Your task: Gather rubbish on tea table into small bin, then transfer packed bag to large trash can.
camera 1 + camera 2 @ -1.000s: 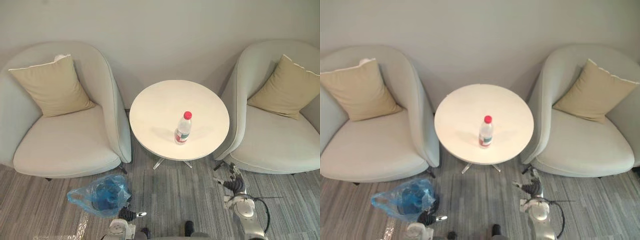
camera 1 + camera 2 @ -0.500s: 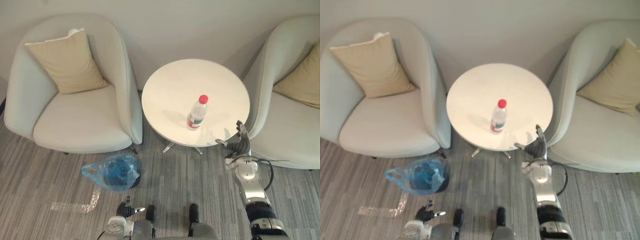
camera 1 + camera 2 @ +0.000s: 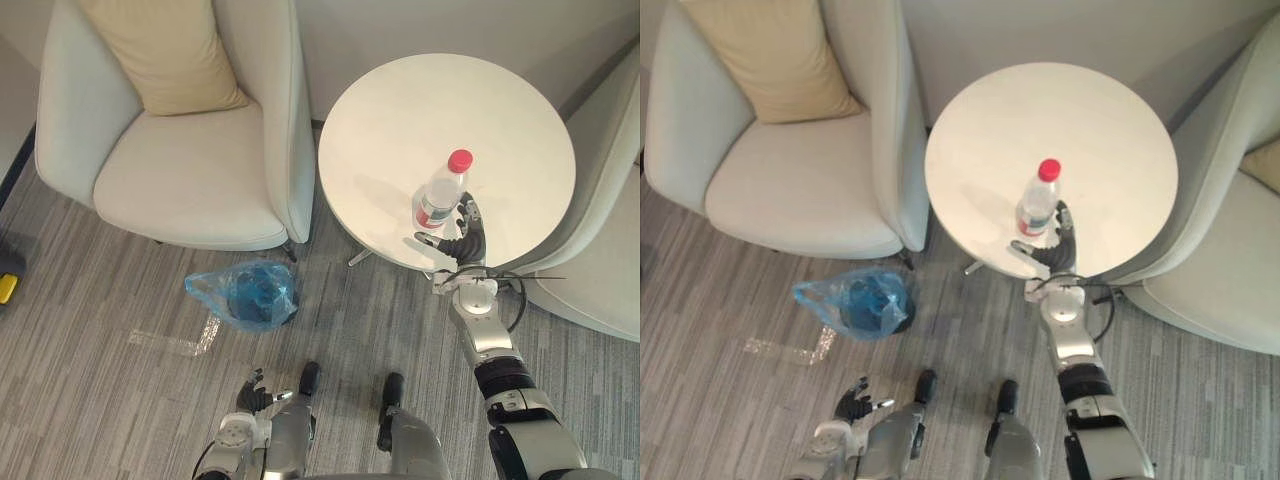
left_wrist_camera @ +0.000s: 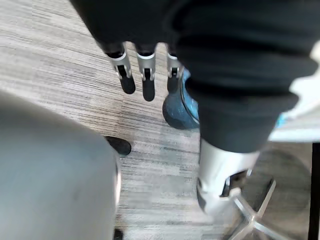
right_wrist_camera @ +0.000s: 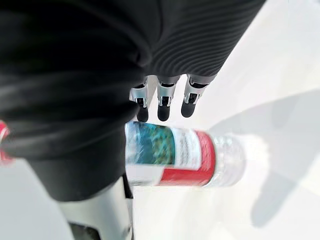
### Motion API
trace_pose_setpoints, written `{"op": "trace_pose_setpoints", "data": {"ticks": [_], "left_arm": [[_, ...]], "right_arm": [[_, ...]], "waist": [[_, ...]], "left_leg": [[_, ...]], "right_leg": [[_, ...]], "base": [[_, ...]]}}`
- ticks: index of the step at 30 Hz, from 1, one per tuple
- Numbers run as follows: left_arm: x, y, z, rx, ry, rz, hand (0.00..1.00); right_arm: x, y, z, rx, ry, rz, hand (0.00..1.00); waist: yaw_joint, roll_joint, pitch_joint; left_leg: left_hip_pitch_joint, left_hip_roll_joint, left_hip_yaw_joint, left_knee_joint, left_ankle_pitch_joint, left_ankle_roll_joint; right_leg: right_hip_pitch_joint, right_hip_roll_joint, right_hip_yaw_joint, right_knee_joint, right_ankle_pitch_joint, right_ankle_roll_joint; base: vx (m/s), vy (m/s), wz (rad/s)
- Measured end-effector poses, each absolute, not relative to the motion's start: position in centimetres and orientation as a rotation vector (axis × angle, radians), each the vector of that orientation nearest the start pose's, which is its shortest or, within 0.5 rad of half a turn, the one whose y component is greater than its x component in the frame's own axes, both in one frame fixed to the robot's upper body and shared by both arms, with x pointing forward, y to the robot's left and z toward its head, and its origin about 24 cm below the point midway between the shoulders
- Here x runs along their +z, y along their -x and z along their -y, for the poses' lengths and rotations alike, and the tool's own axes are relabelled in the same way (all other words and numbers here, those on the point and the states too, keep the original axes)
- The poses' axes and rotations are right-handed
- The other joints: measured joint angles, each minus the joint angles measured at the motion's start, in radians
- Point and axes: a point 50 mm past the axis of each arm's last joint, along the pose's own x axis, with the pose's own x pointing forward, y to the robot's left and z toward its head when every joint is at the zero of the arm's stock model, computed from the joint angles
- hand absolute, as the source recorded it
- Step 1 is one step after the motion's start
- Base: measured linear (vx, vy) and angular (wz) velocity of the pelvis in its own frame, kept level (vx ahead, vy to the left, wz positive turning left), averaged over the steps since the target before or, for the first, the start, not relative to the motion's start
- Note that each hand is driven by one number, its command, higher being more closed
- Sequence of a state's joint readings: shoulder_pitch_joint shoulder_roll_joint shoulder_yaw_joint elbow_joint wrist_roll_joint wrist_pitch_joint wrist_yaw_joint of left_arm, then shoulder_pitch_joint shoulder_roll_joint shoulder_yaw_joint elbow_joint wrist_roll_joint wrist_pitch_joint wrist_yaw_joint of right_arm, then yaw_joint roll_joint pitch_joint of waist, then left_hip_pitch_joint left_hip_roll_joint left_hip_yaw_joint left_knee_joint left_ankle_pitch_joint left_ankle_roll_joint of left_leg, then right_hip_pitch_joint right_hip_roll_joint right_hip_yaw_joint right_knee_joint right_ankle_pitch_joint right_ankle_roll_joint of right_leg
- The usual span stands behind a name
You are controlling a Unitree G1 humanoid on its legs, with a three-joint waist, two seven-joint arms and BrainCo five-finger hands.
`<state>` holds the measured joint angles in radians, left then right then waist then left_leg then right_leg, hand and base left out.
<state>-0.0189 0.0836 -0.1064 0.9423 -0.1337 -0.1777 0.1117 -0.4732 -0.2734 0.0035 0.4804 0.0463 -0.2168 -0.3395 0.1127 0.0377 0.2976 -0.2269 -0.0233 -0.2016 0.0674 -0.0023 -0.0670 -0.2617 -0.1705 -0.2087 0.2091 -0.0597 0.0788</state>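
A clear plastic bottle (image 3: 438, 197) with a red cap and a red-and-white label stands upright near the front edge of the round white tea table (image 3: 420, 110). My right hand (image 3: 463, 240) is open just in front of the bottle and slightly to its right. In the right wrist view its straight fingers (image 5: 162, 102) reach beside the bottle (image 5: 185, 155) without closing on it. On the carpet left of the table sits the small bin lined with a blue bag (image 3: 250, 295). My left hand (image 3: 252, 395) hangs beside my leg, its fingers (image 4: 142, 75) straight and holding nothing.
A pale armchair (image 3: 180, 170) with a tan cushion (image 3: 170, 50) stands left of the table, close to the bin. A second armchair (image 3: 600, 260) is at the right. A clear shiny strip (image 3: 175, 342) lies on the carpet. A yellow-and-black object (image 3: 5, 280) is at the left edge.
The camera has moved closer and now looks more steeply down. My right hand moved to the table edge and then in beside the bottle. The left hand stayed low.
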Motion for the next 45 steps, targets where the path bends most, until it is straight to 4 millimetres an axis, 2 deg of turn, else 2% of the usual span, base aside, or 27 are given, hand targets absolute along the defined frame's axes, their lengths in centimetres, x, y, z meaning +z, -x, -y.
{"op": "trace_pose_setpoints", "data": {"ticks": [7,10,15,17,21,22,30,38,42,45], "left_arm": [[-12.3,-17.5,-16.6,0.116,-0.009,-0.705,0.0],[-12.1,-17.8,-16.4,0.114,-0.003,-0.686,0.0],[-11.8,-18.2,-15.9,0.119,0.031,-0.665,0.0],[-11.6,-18.3,-15.7,0.125,0.052,-0.657,0.0],[-11.5,-18.5,-15.5,0.131,0.061,-0.642,0.0],[-11.5,-18.5,-15.5,0.132,0.061,-0.641,0.0],[-11.4,-18.6,-15.2,0.148,0.101,-0.633,0.0],[-11.3,-18.7,-15.2,0.159,0.121,-0.629,0.0],[-11.3,-18.8,-15.0,0.158,0.124,-0.627,0.0],[-11.3,-18.8,-14.9,0.155,0.125,-0.628,0.0]], "right_arm": [[12.9,-33.9,20.6,-0.393,0.086,0.357,0.0],[13.9,-34.2,20.6,-0.43,0.05,0.387,0.0],[14.9,-34.3,21.1,-0.485,0.025,0.416,0.0],[16.2,-34.7,21.1,-0.499,0.007,0.454,0.0],[17.5,-35.8,21.3,-0.502,0.008,0.463,0.0],[17.6,-36.0,21.3,-0.503,0.009,0.46,1.0],[19.5,-37.8,22.4,-0.496,-0.017,0.438,1.0],[18.9,-38.5,21.1,-0.407,-0.02,0.393,1.0],[18.2,-37.9,21.0,-0.399,-0.022,0.397,1.0],[17.1,-36.1,20.1,-0.358,-0.013,0.433,1.0]], "waist": [[0.011,-0.005,0.006],[0.012,-0.017,0.012],[0.018,-0.019,0.014],[0.018,-0.019,0.014],[0.022,-0.019,0.014],[0.022,-0.019,0.014],[0.025,-0.019,0.014],[0.028,-0.018,0.014],[0.031,-0.019,0.014],[0.033,-0.019,0.015]], "left_leg": [[-0.033,-0.008,-0.008,0.001,0.007,0.0],[-0.049,-0.007,-0.005,0.001,0.007,0.0],[-0.054,-0.005,-0.006,-0.001,0.008,-0.001],[-0.064,-0.005,-0.004,-0.001,0.008,-0.001],[-0.077,-0.005,-0.004,-0.001,0.009,-0.002],[-0.077,-0.005,-0.004,-0.001,0.009,-0.002],[-0.085,-0.001,-0.012,-0.017,0.029,-0.016],[-0.086,0.005,-0.013,-0.019,0.037,-0.019],[-0.078,0.009,-0.014,-0.023,0.042,-0.018],[-0.05,0.016,-0.003,-0.032,0.041,-0.018]], "right_leg": [[-0.039,-0.02,-0.021,0.04,-0.021,0.004],[-0.06,-0.021,-0.022,0.05,-0.026,0.001],[-0.064,-0.022,-0.026,0.049,-0.03,0.0],[-0.076,-0.023,-0.025,0.049,-0.03,0.0],[-0.088,-0.023,-0.025,0.048,-0.029,0.0],[-0.088,-0.023,-0.025,0.048,-0.029,0.0],[-0.087,-0.02,-0.037,0.025,-0.017,-0.005],[-0.081,-0.013,-0.039,0.004,0.004,-0.011],[-0.073,-0.009,-0.042,0.003,0.008,-0.015],[-0.054,-0.002,-0.031,0.004,0.008,-0.015]], "base": [[0.0,0.004,0.1],[0.0,0.0,0.0],[0.02,-0.008,0.02],[0.0,0.0,0.0],[0.0,0.0,0.0],[0.0,0.0,0.0],[0.0,-0.005,0.01],[-0.03,-0.01,-0.01],[-0.04,-0.015,0.01],[-0.02,-0.02,-0.12]]}}
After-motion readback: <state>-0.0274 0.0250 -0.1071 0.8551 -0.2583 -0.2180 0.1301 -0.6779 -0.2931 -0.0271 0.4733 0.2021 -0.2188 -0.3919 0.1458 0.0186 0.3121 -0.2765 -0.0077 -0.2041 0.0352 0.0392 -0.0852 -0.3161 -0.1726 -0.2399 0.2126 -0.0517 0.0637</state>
